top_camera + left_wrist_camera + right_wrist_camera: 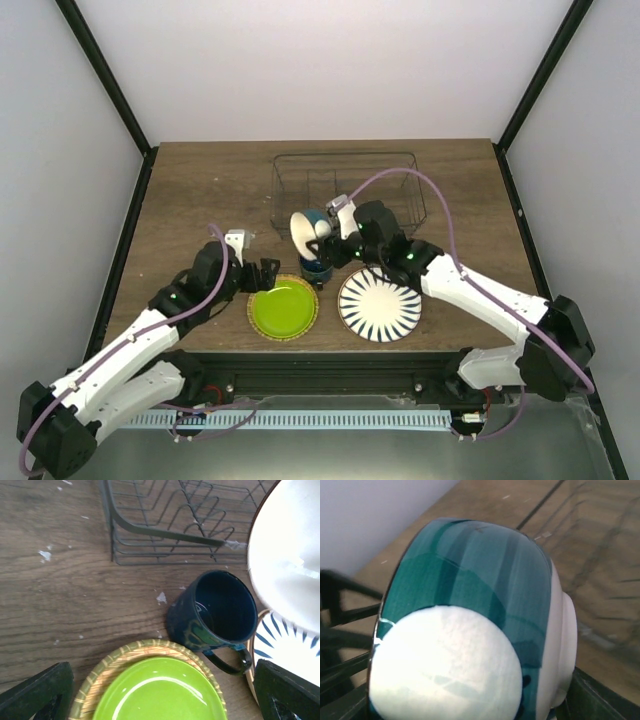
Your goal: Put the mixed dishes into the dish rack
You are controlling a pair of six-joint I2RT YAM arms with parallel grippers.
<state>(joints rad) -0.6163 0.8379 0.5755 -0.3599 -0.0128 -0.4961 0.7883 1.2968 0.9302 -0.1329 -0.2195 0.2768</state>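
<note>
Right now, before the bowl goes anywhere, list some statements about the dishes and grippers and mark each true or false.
1. The right gripper holds the bowl on its side, off the table. True.
2. The mug sits inside the rack. False: it stands upright on the table in front of the rack, next to the green plate.
3. The left gripper is open and holds nothing. True.
4. Seen from the top camera, the green plate lies to the right of the striped plate. False: it lies to its left.
</note>
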